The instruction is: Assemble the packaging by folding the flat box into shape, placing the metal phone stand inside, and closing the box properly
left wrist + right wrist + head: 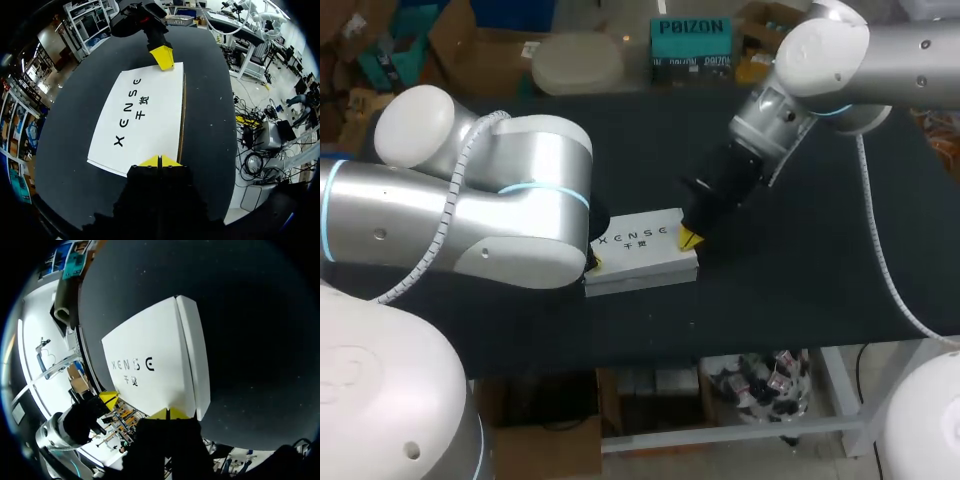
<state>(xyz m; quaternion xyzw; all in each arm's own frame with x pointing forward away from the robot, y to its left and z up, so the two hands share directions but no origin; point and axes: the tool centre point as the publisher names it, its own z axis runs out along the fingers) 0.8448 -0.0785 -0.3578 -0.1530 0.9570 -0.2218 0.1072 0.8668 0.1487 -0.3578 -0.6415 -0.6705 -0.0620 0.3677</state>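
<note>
A white box (642, 250) with black lettering lies flat and closed on the black table, its long side running left to right. My left gripper (592, 263) is shut, its yellow tips (160, 161) together and resting against the box's (142, 115) left end. My right gripper (690, 238) is also shut, with its tips (169, 413) pressed on the top edge of the box's (150, 357) right end. Each wrist view shows the other gripper at the far end of the box: the right gripper (162, 56) and the left gripper (109, 397). No metal phone stand shows in any view.
The black tabletop (800, 270) spreads bare around the box. Its front edge (740, 345) runs a short way in front of the box. My left arm's big elbow (520, 200) hangs over the table's left part.
</note>
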